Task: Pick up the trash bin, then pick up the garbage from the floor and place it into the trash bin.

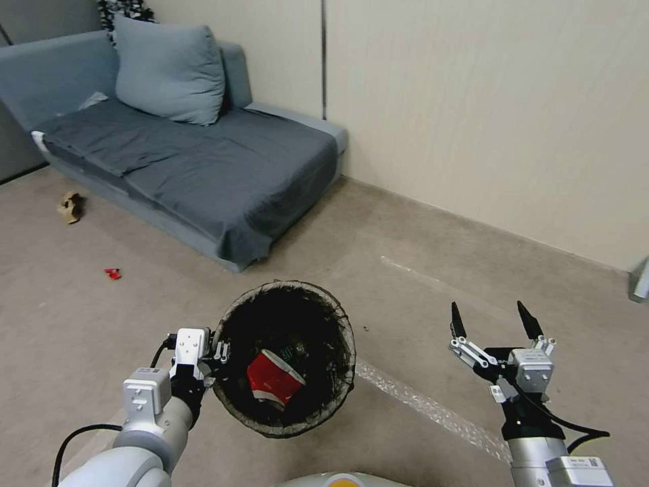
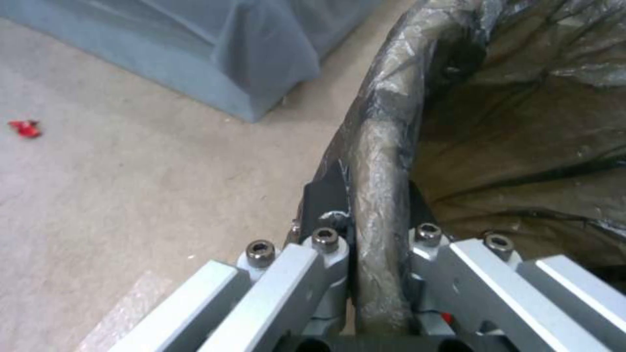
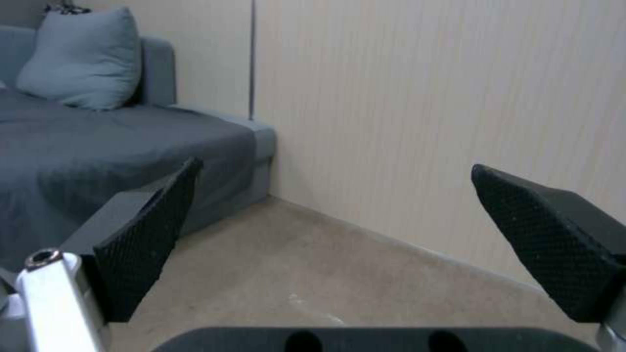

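The trash bin [image 1: 318, 297], round and lined with a dark bag, hangs tilted above the floor with its mouth toward me. My left gripper [image 1: 220, 352] is shut on its rim [image 2: 381, 161] at the bin's left side. A crumpled red-and-white cup [image 1: 272, 381] lies inside the bin. More garbage lies on the floor at the left: a brown paper piece [image 1: 71, 206] beside the sofa and a small red scrap [image 1: 113, 273], the red scrap [image 2: 25, 128] also showing in the left wrist view. My right gripper [image 1: 492, 318] is held open in the air to the bin's right, nothing between its fingers [image 3: 146, 230].
A grey sofa [image 1: 203, 162] with a cushion [image 1: 169, 71] stands at the back left against a beige wall [image 1: 487, 101]. A strip of clear tape [image 1: 433, 406] runs across the carpet. A grey object's edge [image 1: 639, 281] shows at the far right.
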